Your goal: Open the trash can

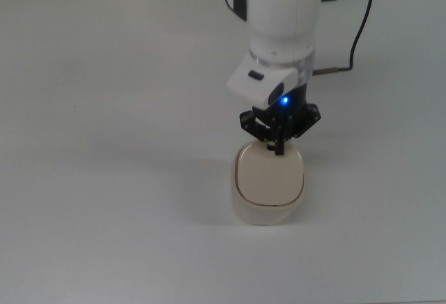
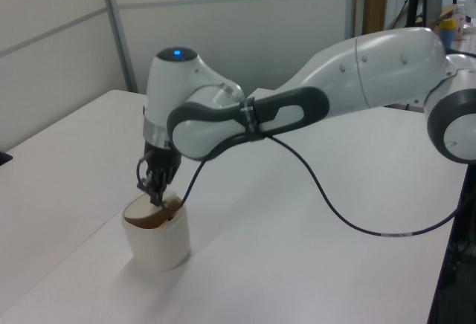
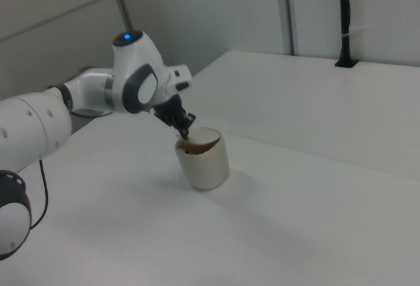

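The cream-beige trash can [image 1: 267, 213] stands on the white table [image 1: 104, 143] just in front of the arm. Its flat lid [image 1: 269, 176] is tilted up at one edge, and a dark brown gap shows under it in the left view [image 2: 151, 221] and in the right view [image 3: 195, 147]. My gripper [image 1: 279, 148] points down with its black fingers shut together, hovering just above the lid's far edge. Its tips hang close over the raised lid in the left view [image 2: 157, 198] and the right view [image 3: 186, 132]. The can's black catch shows at the rim, under the raised lid.
A black cable [image 1: 359, 32] runs from the arm across the table at the top view's upper right and loops over the tabletop in the left view [image 2: 349, 224]. Wall panels stand behind the table. A black post [image 3: 344, 17] rises at the table's far edge.
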Motion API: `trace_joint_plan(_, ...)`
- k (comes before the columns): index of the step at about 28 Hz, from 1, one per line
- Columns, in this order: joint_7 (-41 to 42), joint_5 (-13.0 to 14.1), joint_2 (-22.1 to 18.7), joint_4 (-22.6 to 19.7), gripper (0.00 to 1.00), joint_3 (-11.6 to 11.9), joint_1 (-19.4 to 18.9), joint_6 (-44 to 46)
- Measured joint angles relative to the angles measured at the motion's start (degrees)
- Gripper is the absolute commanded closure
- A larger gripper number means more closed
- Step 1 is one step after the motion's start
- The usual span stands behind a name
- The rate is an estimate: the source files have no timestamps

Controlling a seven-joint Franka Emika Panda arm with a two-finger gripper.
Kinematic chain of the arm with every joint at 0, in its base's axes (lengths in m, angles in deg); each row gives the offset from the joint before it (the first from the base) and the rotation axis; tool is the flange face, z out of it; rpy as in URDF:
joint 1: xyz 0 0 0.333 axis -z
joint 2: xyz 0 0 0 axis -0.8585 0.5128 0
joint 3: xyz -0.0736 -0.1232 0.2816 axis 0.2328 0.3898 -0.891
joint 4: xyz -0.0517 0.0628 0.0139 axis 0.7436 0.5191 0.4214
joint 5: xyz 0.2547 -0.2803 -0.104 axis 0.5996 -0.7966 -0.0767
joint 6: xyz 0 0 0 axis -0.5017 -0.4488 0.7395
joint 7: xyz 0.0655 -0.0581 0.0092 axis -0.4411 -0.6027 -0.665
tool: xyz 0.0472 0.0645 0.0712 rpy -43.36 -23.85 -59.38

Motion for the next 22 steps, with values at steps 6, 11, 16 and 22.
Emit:
trace_joint_plan(6,-0.15,1.82,-5.34,0.19,1.0,0.08,0.14,2.34)
trace_joint_plan(11,-0.17,1.88,-9.51,0.18,1.0,0.3,0.28,7.45)
trace_joint_plan(16,-0.17,1.87,-12.52,0.17,1.0,0.84,0.65,13.88)
trace_joint_plan(22,2.25,1.65,-15.72,0.16,1.0,1.09,2.75,24.43)
